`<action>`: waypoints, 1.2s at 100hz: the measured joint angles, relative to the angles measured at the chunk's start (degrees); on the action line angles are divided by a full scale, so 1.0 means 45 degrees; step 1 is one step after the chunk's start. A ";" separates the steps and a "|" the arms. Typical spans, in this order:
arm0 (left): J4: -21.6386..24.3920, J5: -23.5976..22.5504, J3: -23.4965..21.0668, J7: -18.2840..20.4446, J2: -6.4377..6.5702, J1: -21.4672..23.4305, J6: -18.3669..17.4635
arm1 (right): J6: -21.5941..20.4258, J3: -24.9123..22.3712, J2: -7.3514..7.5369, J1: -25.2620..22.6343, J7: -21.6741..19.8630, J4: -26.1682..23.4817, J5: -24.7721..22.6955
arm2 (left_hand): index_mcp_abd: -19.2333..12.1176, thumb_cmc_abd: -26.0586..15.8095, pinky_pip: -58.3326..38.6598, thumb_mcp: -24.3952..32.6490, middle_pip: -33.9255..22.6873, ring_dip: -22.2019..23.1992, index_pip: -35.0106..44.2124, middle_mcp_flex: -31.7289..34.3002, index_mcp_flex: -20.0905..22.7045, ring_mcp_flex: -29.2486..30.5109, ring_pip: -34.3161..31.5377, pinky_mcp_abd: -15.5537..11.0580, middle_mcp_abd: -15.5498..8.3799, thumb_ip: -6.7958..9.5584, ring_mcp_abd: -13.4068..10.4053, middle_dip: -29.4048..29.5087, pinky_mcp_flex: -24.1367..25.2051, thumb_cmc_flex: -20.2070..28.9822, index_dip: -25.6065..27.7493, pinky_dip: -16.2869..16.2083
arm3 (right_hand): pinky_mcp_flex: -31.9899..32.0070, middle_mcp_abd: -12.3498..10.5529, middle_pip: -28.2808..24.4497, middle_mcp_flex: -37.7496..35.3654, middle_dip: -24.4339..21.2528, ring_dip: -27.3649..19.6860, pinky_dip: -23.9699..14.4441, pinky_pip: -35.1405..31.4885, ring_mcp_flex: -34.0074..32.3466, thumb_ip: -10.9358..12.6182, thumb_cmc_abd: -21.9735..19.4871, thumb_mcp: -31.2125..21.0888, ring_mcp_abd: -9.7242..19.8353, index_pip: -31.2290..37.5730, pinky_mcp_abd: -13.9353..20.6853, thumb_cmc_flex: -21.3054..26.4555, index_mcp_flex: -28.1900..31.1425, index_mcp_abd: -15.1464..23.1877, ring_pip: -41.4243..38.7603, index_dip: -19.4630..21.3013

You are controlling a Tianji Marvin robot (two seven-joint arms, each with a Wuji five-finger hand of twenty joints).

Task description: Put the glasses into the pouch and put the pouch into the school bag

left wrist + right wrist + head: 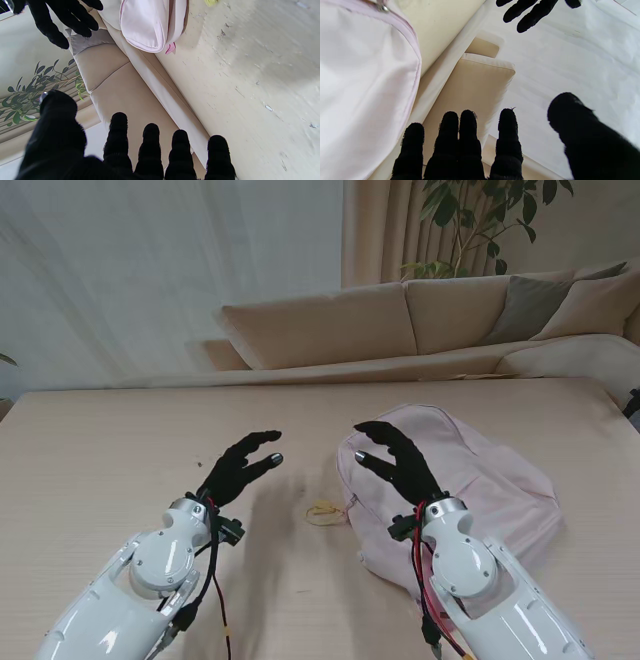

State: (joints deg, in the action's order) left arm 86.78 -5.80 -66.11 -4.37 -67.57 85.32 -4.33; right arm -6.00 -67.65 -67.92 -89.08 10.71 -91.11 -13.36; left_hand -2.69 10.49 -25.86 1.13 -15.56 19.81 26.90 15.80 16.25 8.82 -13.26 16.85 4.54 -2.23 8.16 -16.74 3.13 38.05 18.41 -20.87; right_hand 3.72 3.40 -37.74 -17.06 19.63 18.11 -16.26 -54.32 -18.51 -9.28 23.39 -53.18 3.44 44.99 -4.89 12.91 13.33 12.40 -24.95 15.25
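no readable text or labels anywhere

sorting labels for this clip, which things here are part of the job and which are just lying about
Part of the job:
- pink school bag, lying on the table's right side
- left robot hand, open
- right robot hand, open, over the bag
No glasses or pouch can be seen.

Just lying about:
- small yellow scrap beside the bag
- sofa
- plant

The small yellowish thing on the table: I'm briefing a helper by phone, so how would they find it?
On the pale wooden table, look between the two black-gloved hands, just left of the pink fabric school bag. There lies a small yellowish loop, flat on the wood. It is the only yellow thing there, thin and tiny beside the bulky bag.
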 measured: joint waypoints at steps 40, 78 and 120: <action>-0.0038 0.0030 0.0082 0.0117 0.0007 -0.0055 0.0131 | -0.0105 -0.0214 0.0213 -0.0569 -0.0755 -0.0293 0.0136 | 0.0000 0.0000 -0.0004 0.0000 0.0000 -0.0002 -0.0007 -0.0010 -0.0002 0.0000 0.0006 -0.0001 0.0000 0.0000 0.0000 0.0010 0.0019 -0.0003 -0.0089 0.0175 | 0.0131 -0.0126 0.0112 0.0047 -0.0003 -0.0114 0.0148 0.0679 0.0000 0.0032 0.0327 -0.0309 0.0016 -0.0003 0.0000 0.0004 -0.0023 0.0000 0.0027 0.0000; 0.0111 -0.0234 0.0048 -0.0015 0.0009 0.0062 0.0161 | 0.0125 -0.0250 0.0239 -0.0782 -0.0998 -0.0453 0.0168 | 0.0000 0.0000 -0.0004 0.0000 0.0000 -0.0002 -0.0007 -0.0010 -0.0002 0.0000 0.0006 0.0000 0.0000 0.0001 0.0000 0.0010 -0.0028 -0.0003 -0.0091 0.0176 | 0.0131 -0.0126 0.0114 0.0047 -0.0003 -0.0115 -0.0168 0.0680 0.0000 0.0032 0.0326 -0.0279 0.0016 -0.0003 -0.0001 0.0004 -0.0024 0.0000 0.0027 0.0000; 0.0825 -0.0654 -0.0439 -0.0466 0.0045 0.0813 0.0569 | 0.0192 0.0152 0.0191 -0.0451 -0.0698 -0.0305 0.0360 | 0.0000 0.0000 -0.0006 0.0000 0.0000 -0.0002 -0.0007 0.0010 -0.0002 0.0000 0.0007 0.0008 0.0008 0.0001 0.0000 0.0010 -0.0028 -0.0003 -0.0091 0.0176 | 0.0131 -0.0126 0.0114 0.0047 -0.0003 -0.0115 -0.0352 0.0681 0.0000 0.0032 0.0251 -0.0274 0.0016 -0.0004 -0.0082 0.0004 -0.0021 0.0000 0.0027 0.0000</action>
State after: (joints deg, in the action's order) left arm 90.50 -8.74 -68.09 -6.47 -67.37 88.98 -1.77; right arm -5.14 -66.97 -67.06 -91.11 7.57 -92.48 -11.74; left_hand -2.69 10.50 -25.89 1.13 -15.56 19.80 26.87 15.85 16.25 8.82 -13.23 16.88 4.57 -2.22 8.16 -16.69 3.00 38.03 18.00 -20.08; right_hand 4.31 2.83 -37.23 -16.85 19.62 17.59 -17.84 -51.26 -18.51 -9.14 24.52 -54.41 3.51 44.98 -5.25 12.92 13.23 12.40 -24.83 15.25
